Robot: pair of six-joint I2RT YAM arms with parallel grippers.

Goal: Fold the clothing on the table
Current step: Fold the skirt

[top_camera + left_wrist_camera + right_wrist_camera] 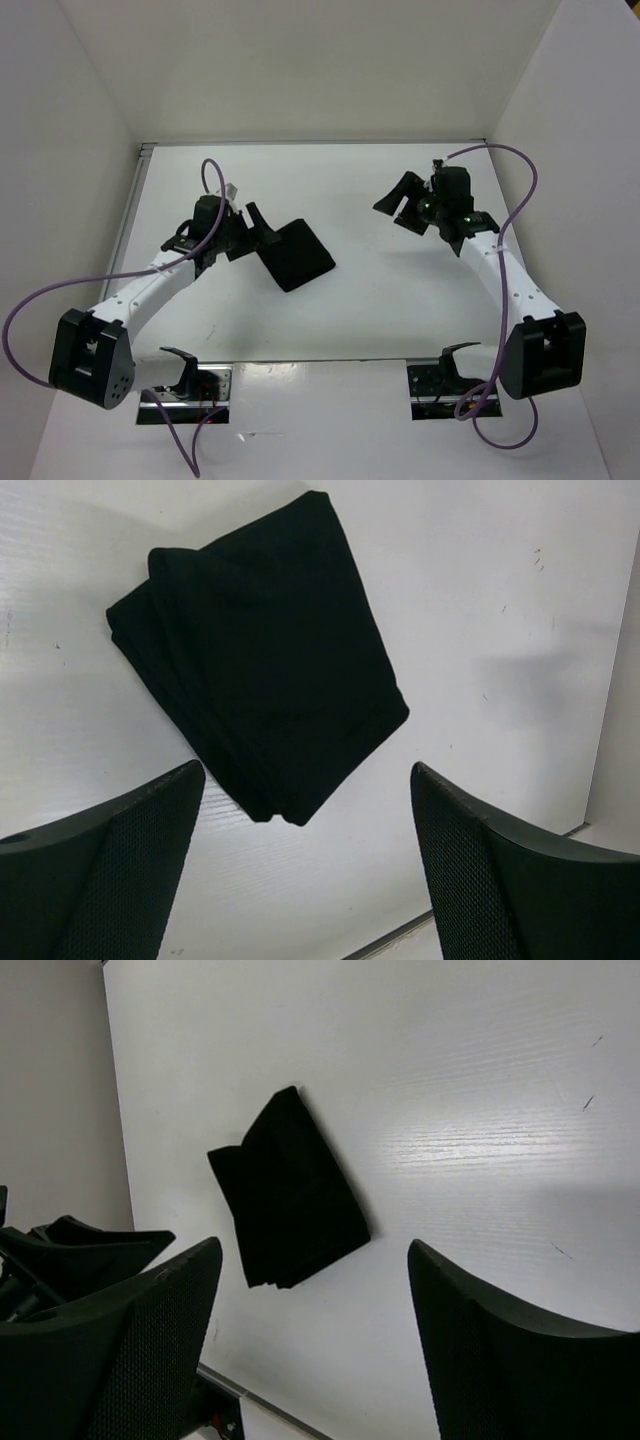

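Note:
The clothing is a black garment lying folded into a compact rectangle on the white table, left of centre. My left gripper hovers just left of it, open and empty. In the left wrist view the clothing lies flat beyond the open gripper, with several stacked layers showing along its edge. My right gripper is open over bare table, well to the right of the garment. In the right wrist view the clothing lies apart beyond the open gripper.
White upright walls close in the table on the left, back and right. A thin metal strip runs along the left edge. Two black mounts sit at the near edge by the arm bases. The left arm's fingers show in the right wrist view.

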